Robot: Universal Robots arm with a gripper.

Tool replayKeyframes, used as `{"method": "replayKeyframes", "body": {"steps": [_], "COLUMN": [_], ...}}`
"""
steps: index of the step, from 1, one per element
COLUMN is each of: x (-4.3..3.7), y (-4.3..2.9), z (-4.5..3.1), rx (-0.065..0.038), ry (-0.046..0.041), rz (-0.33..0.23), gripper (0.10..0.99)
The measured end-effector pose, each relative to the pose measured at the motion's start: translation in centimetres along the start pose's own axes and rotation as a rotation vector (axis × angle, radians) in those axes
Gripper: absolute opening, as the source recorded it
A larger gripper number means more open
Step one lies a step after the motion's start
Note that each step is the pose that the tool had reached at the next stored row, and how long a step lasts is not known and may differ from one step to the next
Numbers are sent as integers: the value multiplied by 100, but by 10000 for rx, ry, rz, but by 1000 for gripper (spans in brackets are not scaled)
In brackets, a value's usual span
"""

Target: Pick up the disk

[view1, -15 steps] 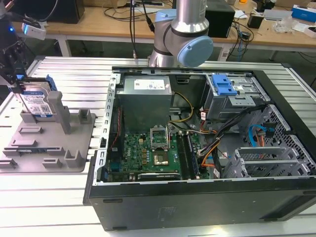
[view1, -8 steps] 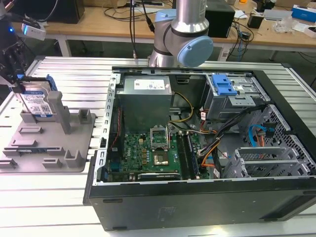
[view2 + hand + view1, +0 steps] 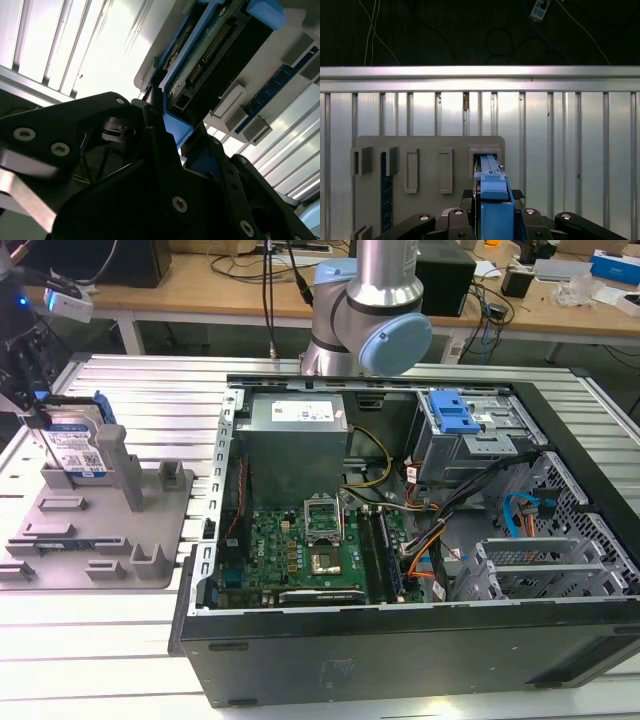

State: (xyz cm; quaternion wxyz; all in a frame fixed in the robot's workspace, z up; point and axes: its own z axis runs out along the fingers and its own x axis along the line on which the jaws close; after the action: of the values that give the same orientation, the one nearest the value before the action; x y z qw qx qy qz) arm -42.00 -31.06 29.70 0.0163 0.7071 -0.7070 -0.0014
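the claw (image 3: 40, 410) sits at the far left of the exterior view, its two dark fingers clenched on the top edge of the disk (image 3: 78, 448), one on each flat face. both wrist views show the black fingers (image 3: 455, 220) closing on the blue side rail from either side. the disk stands on edge in the slot of the grey plastic holder (image 3: 110, 530), which lies on the ribbed metal table (image 3: 150, 390), well apart from the open computer case (image 3: 420, 540) on the exterior view's right.

risk, as a judgement: the grip is on a narrow strip near the rail, so a tilted pull could let the disk pivot or slip. the slot walls could also bind on the disk and drag the light holder up with it.

the disk is a flat silver-metal hard drive with a white-and-blue label facing the exterior camera and blue plastic rails along its sides. in the second wrist view its connector end (image 3: 210, 50) shows rows of pins.
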Motion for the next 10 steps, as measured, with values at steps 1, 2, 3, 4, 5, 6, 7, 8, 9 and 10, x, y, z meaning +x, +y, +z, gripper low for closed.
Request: {"method": "replayKeyframes", "body": {"steps": [1,2,3,4,5,6,7,8,9,10], "x": [0,1,1,1,1,2,3,5,7,7], "y": [0,0,0,0,0,0,-1,0,1,2], "z": [2,3,5,6,7,8,8,-5,-42,-74], "rx": [-1,-1,-1,-2,-1,-1,0,7,4,2], "ry": [-2,-2,-2,-2,-1,-2,-2,-6,-8,-11], "rz": [0,-1,0,0,0,-1,-1,-1,-1,0], "gripper": [365,365,365,365,365,365,365,365,365,365]}}
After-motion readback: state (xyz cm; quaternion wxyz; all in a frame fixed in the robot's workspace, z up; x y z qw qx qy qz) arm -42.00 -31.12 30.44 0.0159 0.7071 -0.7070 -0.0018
